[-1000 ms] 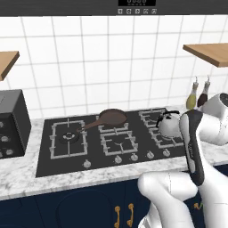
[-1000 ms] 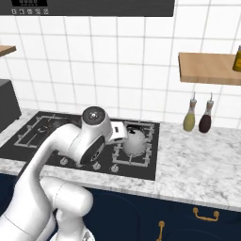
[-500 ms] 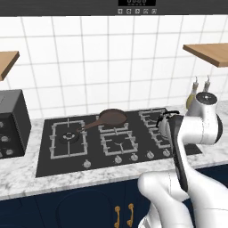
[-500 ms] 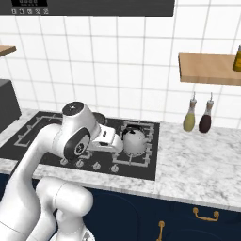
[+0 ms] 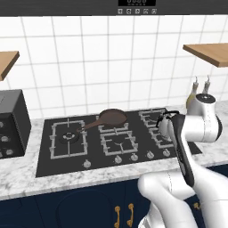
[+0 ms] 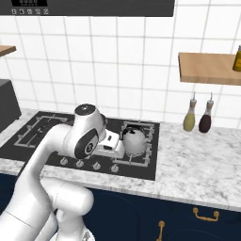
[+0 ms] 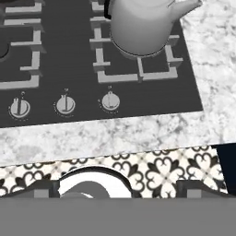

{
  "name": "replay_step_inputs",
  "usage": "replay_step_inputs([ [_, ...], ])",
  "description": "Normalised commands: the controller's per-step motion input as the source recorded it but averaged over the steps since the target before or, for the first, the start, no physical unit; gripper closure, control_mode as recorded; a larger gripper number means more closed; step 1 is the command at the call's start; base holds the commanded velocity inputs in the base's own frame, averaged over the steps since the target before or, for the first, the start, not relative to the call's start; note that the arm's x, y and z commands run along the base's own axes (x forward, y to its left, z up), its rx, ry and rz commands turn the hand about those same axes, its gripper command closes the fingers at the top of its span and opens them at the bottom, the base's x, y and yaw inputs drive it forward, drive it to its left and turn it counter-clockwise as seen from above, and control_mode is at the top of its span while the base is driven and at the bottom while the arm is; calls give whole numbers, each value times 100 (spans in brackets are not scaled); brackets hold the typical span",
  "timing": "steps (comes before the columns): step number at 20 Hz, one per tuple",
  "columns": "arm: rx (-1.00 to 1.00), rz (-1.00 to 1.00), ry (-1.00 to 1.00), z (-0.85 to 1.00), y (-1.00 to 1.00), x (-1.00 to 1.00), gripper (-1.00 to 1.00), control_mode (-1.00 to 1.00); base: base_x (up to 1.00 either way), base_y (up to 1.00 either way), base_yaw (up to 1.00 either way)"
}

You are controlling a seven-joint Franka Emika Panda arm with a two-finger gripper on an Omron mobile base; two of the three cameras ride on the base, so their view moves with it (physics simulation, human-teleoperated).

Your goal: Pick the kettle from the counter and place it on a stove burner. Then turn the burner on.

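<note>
The silver kettle (image 6: 135, 141) stands upright on the front right burner of the black cooktop (image 6: 141, 170). In the hand view the kettle (image 7: 138, 23) is at the top, its spout pointing right toward the marbled counter (image 7: 216, 55). My gripper (image 7: 120, 191) is open with nothing between its fingertips. It hovers over the counter's front edge, apart from the kettle. Several knobs (image 7: 110, 101) line the cooktop's front. My white hand (image 6: 111, 142) sits just left of the kettle. From the left base, my arm hides most of the kettle (image 5: 165, 121).
A brown frying pan (image 5: 111, 117) rests on the rear middle burner. Two slim bottles (image 6: 189, 120) stand against the wall right of the stove, below a wooden shelf (image 6: 209, 68). A black appliance (image 5: 11, 122) occupies the counter at the left.
My arm has swung and the hand has drawn back from the kettle toward the stove's front. The kettle stays put on its burner.
</note>
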Motion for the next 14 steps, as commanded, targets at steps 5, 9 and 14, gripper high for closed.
replay_step_inputs([
  [5,8,0,12,-45,0,25,-100,-100,0,0,0],
  [9,0,0,13,-29,0,28,-100,-100,0,0,0],
  [14,0,1,8,-32,0,33,-100,-100,0,0,0],
])
